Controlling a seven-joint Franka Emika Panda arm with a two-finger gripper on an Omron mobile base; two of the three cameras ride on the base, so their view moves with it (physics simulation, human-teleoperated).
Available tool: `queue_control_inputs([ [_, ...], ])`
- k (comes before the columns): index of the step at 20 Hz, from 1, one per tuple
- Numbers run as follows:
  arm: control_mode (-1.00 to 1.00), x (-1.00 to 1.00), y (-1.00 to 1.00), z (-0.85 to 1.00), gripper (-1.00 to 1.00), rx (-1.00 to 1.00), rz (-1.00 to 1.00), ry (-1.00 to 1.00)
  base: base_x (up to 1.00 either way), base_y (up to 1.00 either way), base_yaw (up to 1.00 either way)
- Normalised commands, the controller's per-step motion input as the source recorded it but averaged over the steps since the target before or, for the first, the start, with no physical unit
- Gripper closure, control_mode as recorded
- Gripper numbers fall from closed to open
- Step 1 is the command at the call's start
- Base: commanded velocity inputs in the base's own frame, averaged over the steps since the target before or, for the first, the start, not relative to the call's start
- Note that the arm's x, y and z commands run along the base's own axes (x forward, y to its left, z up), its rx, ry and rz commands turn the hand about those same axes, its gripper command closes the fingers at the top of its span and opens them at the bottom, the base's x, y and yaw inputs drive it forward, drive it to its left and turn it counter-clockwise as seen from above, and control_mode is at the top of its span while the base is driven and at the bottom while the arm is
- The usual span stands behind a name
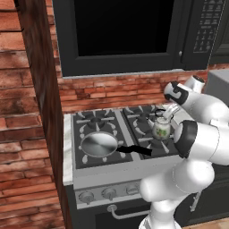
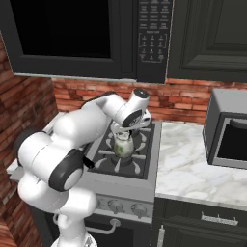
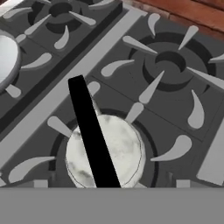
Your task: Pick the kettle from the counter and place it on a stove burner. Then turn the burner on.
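Directly beneath the gripper (image 2: 126,129), jaws apart, the small green-speckled pale kettle (image 2: 122,145) sits on the dark round stove burner (image 2: 121,161).

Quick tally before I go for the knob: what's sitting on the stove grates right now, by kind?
Kettles: 1, the kettle on the front right stove burner
Frying pans: 1, the frying pan on the front left burner
Total: 2
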Motion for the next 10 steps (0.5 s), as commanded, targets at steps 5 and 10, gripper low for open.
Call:
queue_control_inputs([
  [5, -1.0, -0.27, 0.01, 0.35, -1.0, 0.0, 0.0, -0.12, 0.0, 0.0, 0.0],
  [10, -1.0, -0.38, 0.0, 0.33, -1.0, 0.0, 0.0, -0.15, 0.0, 0.0, 0.0],
])
